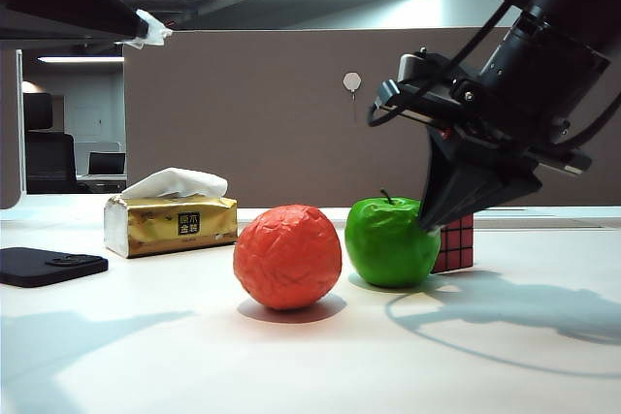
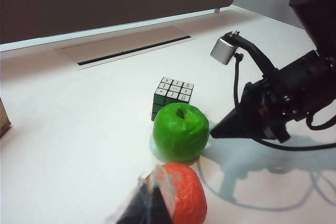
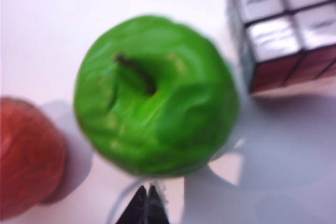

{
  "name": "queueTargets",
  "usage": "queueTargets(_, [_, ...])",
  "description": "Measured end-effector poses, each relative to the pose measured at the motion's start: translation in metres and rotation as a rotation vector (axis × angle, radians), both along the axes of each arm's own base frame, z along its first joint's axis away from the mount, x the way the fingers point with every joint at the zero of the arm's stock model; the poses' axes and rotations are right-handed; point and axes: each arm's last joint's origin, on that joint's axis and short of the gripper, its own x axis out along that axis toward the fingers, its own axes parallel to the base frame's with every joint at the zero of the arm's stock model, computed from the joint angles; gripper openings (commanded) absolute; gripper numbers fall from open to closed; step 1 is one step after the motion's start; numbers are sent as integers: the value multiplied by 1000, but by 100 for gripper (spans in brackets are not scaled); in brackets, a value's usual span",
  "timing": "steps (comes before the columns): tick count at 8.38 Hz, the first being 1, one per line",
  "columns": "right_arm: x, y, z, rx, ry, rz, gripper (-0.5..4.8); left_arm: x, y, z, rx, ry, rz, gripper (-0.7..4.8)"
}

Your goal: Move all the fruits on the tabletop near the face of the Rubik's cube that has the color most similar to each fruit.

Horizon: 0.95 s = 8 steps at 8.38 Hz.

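A glossy green apple (image 1: 388, 242) (image 2: 181, 131) (image 3: 155, 98) stands on the white tabletop (image 1: 146, 356), close against the green face of the small Rubik's cube (image 2: 173, 95). The cube (image 1: 456, 244) (image 3: 283, 30) shows a red-pink face in the exterior view. The wrinkled orange-red fruit (image 1: 287, 256) (image 2: 184, 198) (image 3: 26, 156) sits left of the apple, apart from the cube. My right gripper (image 1: 427, 225) (image 3: 147, 195) is shut and empty, its tips just beside the apple and in front of the cube. My left gripper (image 2: 152, 200) is blurred, looks shut, and hovers high above the table, away from the orange-red fruit.
A gold tissue box (image 1: 170, 223) stands at the back left, and a black phone (image 1: 49, 266) lies near the left edge. A brown partition (image 1: 272, 113) closes the back. A long slot (image 2: 134, 51) runs across the table behind the cube.
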Motion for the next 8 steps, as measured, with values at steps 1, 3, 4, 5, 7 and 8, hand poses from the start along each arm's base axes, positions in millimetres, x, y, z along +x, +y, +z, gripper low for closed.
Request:
queueTargets(1, [-2,0,-2,17,40,33,-1,0,0,0,0,0,0,-5])
queueTargets(3, [-3,1,-1,47,53,61,-1,0,0,0,0,-1,0,-5])
queueTargets(4, [1,4,2,79,2,63,-1,0,0,0,0,-1,0,-5])
queueTargets(5, [5,6,-1,81,-3,63,-1,0,0,0,0,-1,1,-5])
queueTargets(7, [12,11,-21,52,42,61,-1,0,0,0,0,-1,1,-5])
queueTargets(8, [14,12,-20,55,21,54,-1,0,0,0,0,-1,1,-5])
